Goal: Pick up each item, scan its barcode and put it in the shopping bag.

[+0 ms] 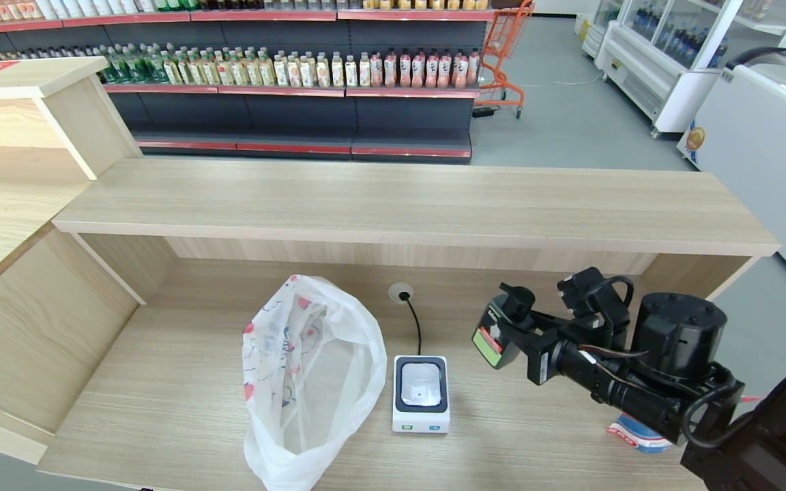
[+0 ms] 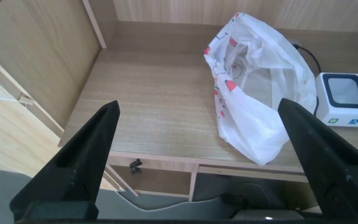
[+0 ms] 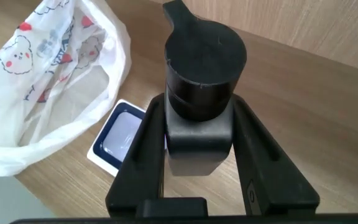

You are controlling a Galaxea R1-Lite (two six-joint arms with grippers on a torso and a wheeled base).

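Judging by its rigid shell, what appears to be a small black bottle (image 3: 207, 56) should handle stiff, light and rather slick. It is clenched at mid-body, the sensible hold, by the right gripper (image 3: 201, 109) fingers, raised near the scanner (image 1: 420, 394), on its right. The left gripper (image 2: 199, 109) fingers are spread wide, grasping nothing.

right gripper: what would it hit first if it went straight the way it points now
Probably the wooden counter's back wall, near the cable hole. The right gripper, shut on a black-lidded container, aims past the white scanner. Depth is unclear.
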